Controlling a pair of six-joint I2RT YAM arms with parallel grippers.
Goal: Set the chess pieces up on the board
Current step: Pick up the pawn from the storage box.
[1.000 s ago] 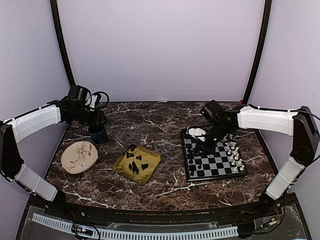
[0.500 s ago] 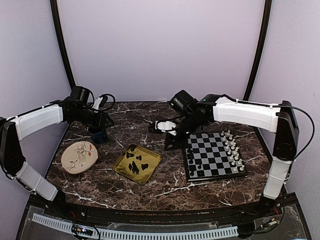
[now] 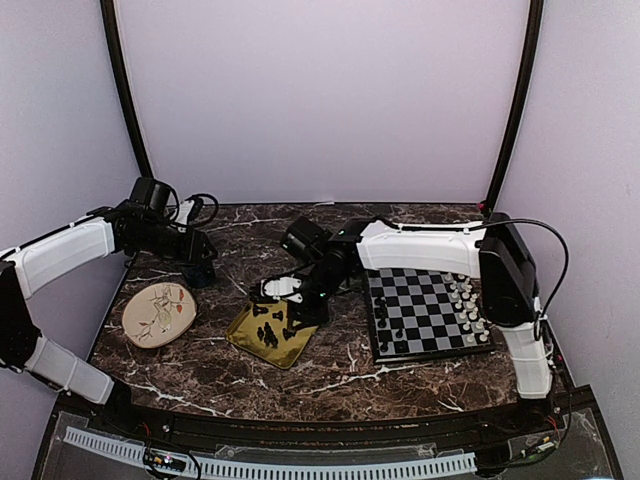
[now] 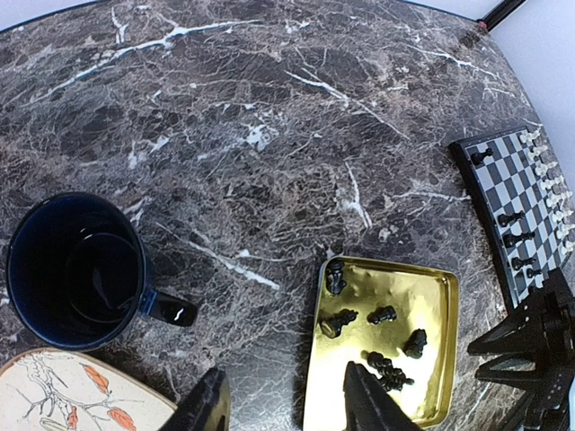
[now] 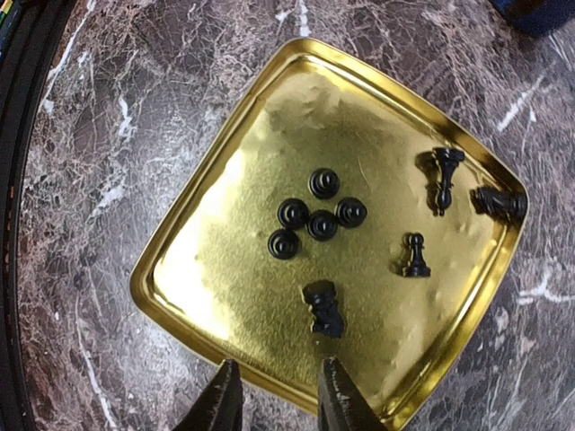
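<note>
Chess pieces (image 5: 322, 224), the black ones, lie loose in the tray (image 5: 207, 278) beside the board (image 3: 425, 305), and the right gripper (image 5: 277, 400) hovers over them, narrowly parted and empty, so fetching is in hand: next, descend on one piece and pinch.

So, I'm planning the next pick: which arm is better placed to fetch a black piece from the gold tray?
Right. The right gripper hangs open directly over the gold tray and its black pieces, near the board. The left gripper sits back by the blue mug.
</note>
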